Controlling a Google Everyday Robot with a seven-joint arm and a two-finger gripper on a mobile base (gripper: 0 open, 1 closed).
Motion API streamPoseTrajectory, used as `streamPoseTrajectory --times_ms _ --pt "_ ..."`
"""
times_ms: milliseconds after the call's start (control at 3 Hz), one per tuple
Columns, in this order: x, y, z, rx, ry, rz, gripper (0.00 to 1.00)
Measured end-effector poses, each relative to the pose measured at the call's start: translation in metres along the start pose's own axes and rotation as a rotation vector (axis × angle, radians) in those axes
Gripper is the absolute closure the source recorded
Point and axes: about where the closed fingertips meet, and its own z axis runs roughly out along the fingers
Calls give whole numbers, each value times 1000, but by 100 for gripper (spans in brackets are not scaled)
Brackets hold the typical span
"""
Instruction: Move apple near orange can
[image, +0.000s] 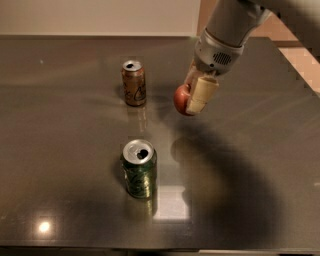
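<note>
Camera view: the gripper (189, 104) hangs over the dark table (260, 150), its fingers closed on the apple (180, 100). The orange can (134, 83) stands upright near its left, not touching. A green can (139, 169) stands farther forward-left.

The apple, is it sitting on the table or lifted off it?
Lifted. The gripper, right of the orange can, is shut on the apple, and its shadow lies apart on the table.

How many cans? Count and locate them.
2: the orange can at back, the green can in front. The gripper holds the apple beside the orange can.
</note>
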Motion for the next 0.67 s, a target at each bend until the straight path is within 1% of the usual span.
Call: streamPoseTrajectory --times_ms 333,667 --pt "-24 -26 11 -6 -1 -31 100" --pt "-37 -48 27 -11 3 -51 100"
